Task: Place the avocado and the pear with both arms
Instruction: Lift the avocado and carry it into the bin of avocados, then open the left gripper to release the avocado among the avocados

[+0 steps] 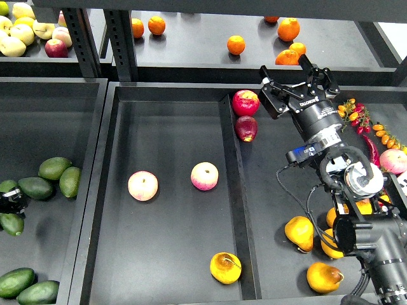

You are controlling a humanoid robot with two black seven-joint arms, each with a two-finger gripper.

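Observation:
The dark green avocado [11,223] lies in the left tray [95,159], beside several other avocados [54,168]. Only a small dark part of my left gripper [9,202] shows at the left edge, just above that avocado. I cannot tell whether it still holds it. The golden pear [226,267], with a brown patch and stem, lies at the front of the middle tray [232,190]. My right gripper [297,75] is open and empty, raised over the back of the right tray, far from the pear.
Two pink-cream peaches [143,185] [205,176] lie in the middle tray. Two red apples [245,102] sit at the back of the right tray. More pears [299,232] lie by my right arm. Oranges [236,44] are on the back shelf, chillies [372,152] at the far right.

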